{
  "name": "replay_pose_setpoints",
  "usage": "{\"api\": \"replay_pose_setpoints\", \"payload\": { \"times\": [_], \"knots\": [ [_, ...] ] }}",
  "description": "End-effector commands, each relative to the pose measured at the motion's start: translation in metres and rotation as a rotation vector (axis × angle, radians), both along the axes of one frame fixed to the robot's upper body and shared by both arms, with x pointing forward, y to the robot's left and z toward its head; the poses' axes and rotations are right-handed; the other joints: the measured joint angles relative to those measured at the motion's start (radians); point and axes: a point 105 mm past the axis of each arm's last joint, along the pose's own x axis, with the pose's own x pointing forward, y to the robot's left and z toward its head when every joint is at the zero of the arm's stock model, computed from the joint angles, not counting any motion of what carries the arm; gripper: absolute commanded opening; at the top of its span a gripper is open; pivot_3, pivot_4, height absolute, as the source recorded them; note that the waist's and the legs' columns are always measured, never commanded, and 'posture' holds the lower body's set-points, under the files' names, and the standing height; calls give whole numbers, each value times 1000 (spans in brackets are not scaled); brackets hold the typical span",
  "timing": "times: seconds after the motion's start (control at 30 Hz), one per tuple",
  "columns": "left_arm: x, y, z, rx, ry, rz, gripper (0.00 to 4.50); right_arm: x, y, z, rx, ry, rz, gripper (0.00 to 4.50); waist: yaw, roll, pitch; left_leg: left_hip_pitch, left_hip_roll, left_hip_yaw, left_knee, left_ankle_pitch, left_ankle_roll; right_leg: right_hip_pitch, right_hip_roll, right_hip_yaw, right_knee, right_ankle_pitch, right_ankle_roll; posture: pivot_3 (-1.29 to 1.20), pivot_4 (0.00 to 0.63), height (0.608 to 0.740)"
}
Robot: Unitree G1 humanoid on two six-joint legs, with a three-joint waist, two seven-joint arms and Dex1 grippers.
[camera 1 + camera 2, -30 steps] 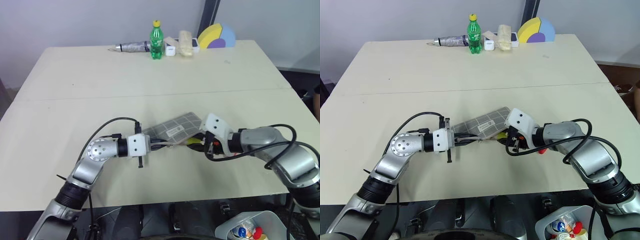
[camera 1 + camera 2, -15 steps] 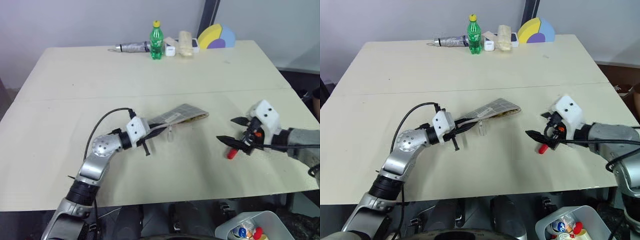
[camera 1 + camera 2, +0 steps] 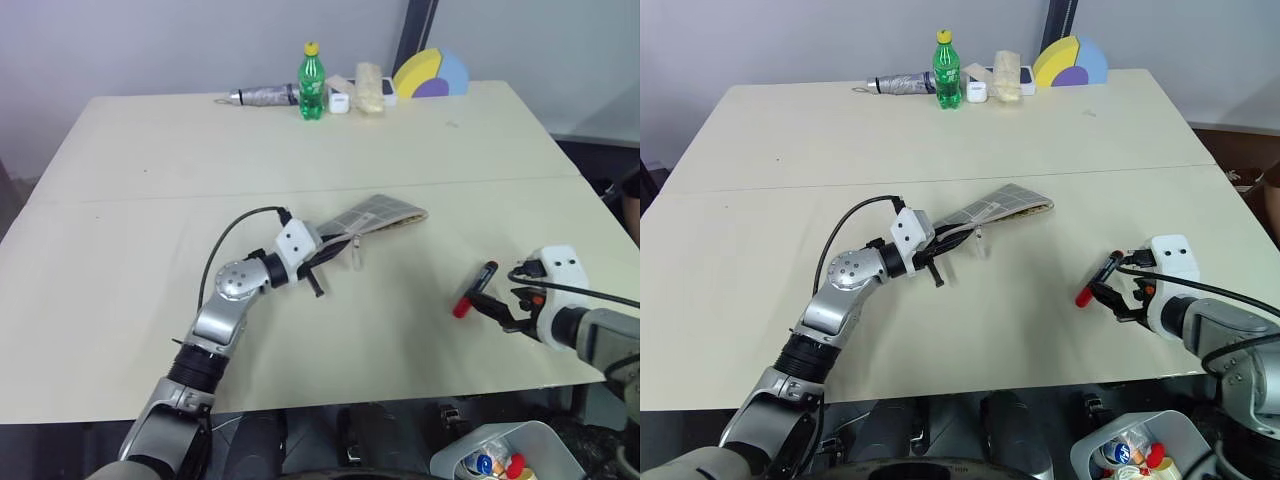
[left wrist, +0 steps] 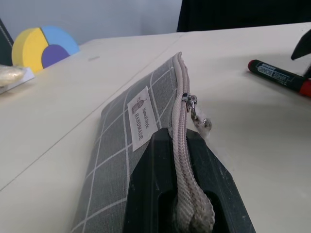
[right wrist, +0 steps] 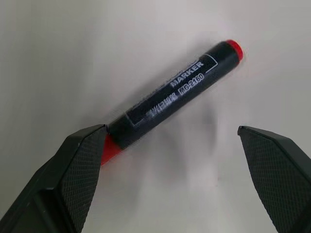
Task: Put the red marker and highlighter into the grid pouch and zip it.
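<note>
grid pouch [image 4: 146, 116]: near end runs off the wrist picture's edge, clamped between the left end effector [image 4: 187, 204] fingers; inside hidden.
red marker [image 5: 170, 99]: one red end tucked behind a right end effector finger [image 5: 80, 165].
label print [image 4: 140, 119]: small upper line unreadable.
far table items [image 3: 360, 90]: include a yellow, blue and purple semicircle and a pale packet.

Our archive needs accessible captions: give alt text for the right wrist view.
A red marker with a black body lies on a pale table, between the open right claw; one black finger sits beside its red end.
</note>
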Motion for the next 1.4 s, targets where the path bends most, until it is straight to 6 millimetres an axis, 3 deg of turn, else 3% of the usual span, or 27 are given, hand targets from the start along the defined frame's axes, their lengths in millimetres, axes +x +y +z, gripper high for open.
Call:
{"api": "replay_pose_setpoints", "payload": {
  "times": [0.03,0.17,0.2,0.27,0.47,0.5,0.67,0.83,1.4],
  "knots": [
    [-3,-7,7,-15,-30,-33,0,7,5,6,49,-50,-81,4467,-2,0,0,0,0,0,0,0,0,0,0,0,0,0,0,0,150,740],
    [-3,-8,8,-20,-34,-28,0,13,14,-1,38,-25,-85,4467,2,1,-1,-1,0,0,0,0,0,-1,0,0,0,0,0,0,150,740],
    [-3,-8,8,-22,-36,-24,0,13,14,-3,1,-10,-76,4237,2,1,-1,-1,0,0,0,0,0,-1,0,0,0,0,0,0,150,740],
    [-3,-7,9,-24,-39,-20,0,12,13,-7,-65,17,-54,3610,1,1,-1,-2,-1,0,0,0,0,-1,0,0,0,0,0,0,150,740],
    [-7,-3,9,-25,-42,-15,0,16,5,-3,-196,19,8,539,-1,1,-1,-1,0,0,0,0,0,-1,0,0,0,0,0,0,150,740],
    [-8,-3,9,-25,-43,-15,0,19,6,3,-229,-9,39,271,-1,1,-1,-1,0,0,0,0,0,-1,0,0,0,0,0,0,150,740],
    [-10,-3,11,-27,-47,-18,0,30,18,42,-590,-223,372,267,-1,2,0,-2,-1,0,0,0,0,-1,0,0,0,0,0,0,150,740],
    [-10,-2,12,-19,-54,-23,0,32,25,56,-673,-297,515,267,-1,1,0,-1,-1,0,0,0,0,-1,0,0,-1,0,0,0,150,740],
    [-26,-7,8,11,-57,-93,0,44,52,45,-737,-325,681,267,0,1,0,-1,0,0,0,0,0,-1,0,0,-1,0,0,0,150,740]
  ]
}}
